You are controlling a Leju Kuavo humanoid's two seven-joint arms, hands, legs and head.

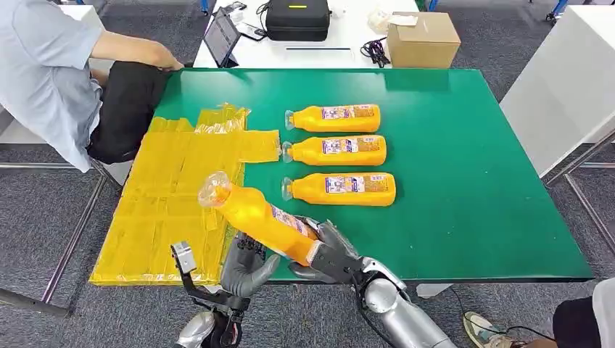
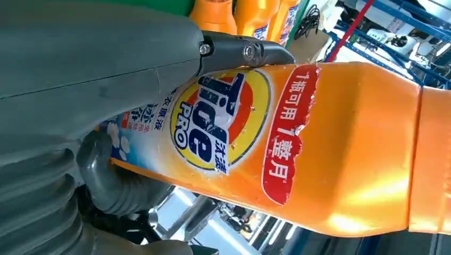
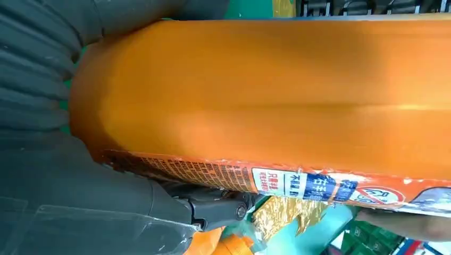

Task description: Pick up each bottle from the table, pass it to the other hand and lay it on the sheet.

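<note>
Green table (image 1: pixel 471 181); held bottle (image 2: pixel 319 143) reads "Tide PRO".

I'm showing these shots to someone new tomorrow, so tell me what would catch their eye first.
First, the orange bottle held tilted above the near edge of the green table, with the right robot hand on it and the left robot hand open beside it. Next, three matching bottles lying in a row mid-table, and the crinkled yellow sheet spread over the table's left side.
</note>
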